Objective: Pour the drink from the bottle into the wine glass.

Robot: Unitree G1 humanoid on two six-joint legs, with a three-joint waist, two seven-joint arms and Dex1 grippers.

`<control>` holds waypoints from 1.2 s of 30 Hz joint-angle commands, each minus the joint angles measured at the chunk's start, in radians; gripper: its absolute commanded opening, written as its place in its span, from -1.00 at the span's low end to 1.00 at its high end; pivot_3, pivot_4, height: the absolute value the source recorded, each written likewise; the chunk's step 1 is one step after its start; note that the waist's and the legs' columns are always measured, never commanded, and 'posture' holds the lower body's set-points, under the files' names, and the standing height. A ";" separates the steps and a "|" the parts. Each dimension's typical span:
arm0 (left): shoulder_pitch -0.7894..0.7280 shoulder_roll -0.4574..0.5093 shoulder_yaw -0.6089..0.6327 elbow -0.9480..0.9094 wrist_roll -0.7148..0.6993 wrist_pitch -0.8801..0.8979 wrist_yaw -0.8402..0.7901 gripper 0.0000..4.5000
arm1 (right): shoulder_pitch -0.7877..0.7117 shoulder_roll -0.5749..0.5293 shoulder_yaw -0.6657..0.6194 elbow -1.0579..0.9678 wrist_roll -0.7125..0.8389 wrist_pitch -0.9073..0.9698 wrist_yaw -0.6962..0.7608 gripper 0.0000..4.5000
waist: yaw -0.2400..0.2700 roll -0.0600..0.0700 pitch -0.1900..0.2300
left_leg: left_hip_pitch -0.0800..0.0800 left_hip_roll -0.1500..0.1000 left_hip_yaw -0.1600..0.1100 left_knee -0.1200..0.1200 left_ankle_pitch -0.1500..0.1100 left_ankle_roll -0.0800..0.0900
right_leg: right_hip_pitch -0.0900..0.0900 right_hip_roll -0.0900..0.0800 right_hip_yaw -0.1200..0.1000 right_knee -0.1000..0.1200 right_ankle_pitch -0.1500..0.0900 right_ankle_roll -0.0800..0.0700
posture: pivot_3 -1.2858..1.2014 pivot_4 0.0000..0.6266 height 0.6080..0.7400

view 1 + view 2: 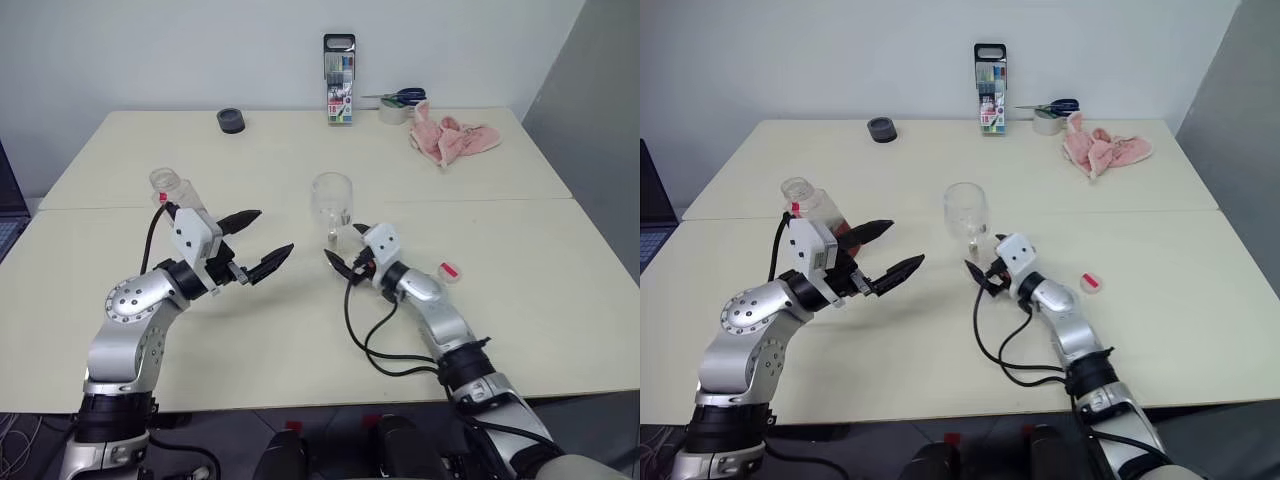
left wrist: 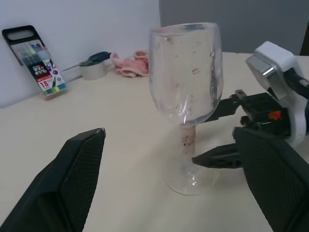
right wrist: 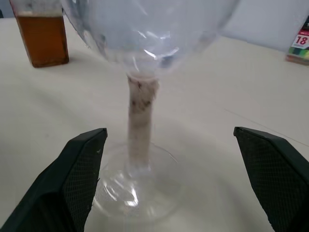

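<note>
The wine glass [image 1: 332, 203] stands upright at the table's middle, and its bowl looks empty. My right gripper [image 1: 343, 246] is open and level at the glass's foot. Its fingers [image 3: 82, 179] stand on either side of the stem [image 3: 141, 111] without touching it. The bottle [image 1: 169, 189] stands to the left with its neck uncapped, and the amber drink [image 3: 43, 41] fills its lower part. My left gripper [image 1: 266, 240] is open and empty, hanging between the bottle and the glass and pointing at the glass [image 2: 186, 72].
A small red-and-white cap [image 1: 449, 271] lies on the table right of my right arm. Along the far edge sit a marker case [image 1: 339, 80], a tape roll with scissors [image 1: 398, 105], a pink cloth [image 1: 452, 137] and a dark round lid [image 1: 231, 121].
</note>
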 commanded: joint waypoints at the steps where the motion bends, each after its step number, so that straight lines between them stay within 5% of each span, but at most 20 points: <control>1: 0.081 -0.014 0.057 -0.010 0.040 -0.015 0.094 1.00 | 0.092 -0.090 0.009 -0.250 0.081 0.124 0.141 0.99 | 0.001 0.000 0.000 | 0.000 0.000 0.000 0.000 0.000 0.000 | 0.000 0.000 0.000 0.000 0.000 0.000 | 0.03 -0.52 1.00; 7: 0.136 -0.035 0.142 0.124 0.128 -0.106 0.248 1.00 | 0.212 -0.191 0.045 -0.556 0.181 0.280 0.249 0.99 | 0.003 0.000 0.000 | 0.000 0.002 -0.003 0.000 0.000 0.000 | 0.000 0.002 -0.002 0.000 0.000 0.000 | 0.03 -0.52 1.00; 13: 0.073 -0.034 0.223 0.251 0.063 -0.098 0.284 1.00 | 0.238 -0.189 0.059 -0.704 0.249 0.385 0.245 0.99 | 0.025 0.000 0.000 | -0.001 0.001 -0.003 0.001 0.000 0.000 | 0.001 0.001 -0.003 -0.001 0.000 0.000 | 0.03 -0.52 1.00; 36: -0.195 0.077 0.145 0.515 0.146 -0.089 0.224 1.00 | 0.225 -0.194 0.078 -0.743 0.244 0.436 0.194 0.99 | 0.040 -0.001 0.000 | -0.001 0.000 -0.003 0.001 0.000 0.000 | 0.001 0.000 -0.003 -0.002 0.000 0.001 | 0.03 -0.52 1.00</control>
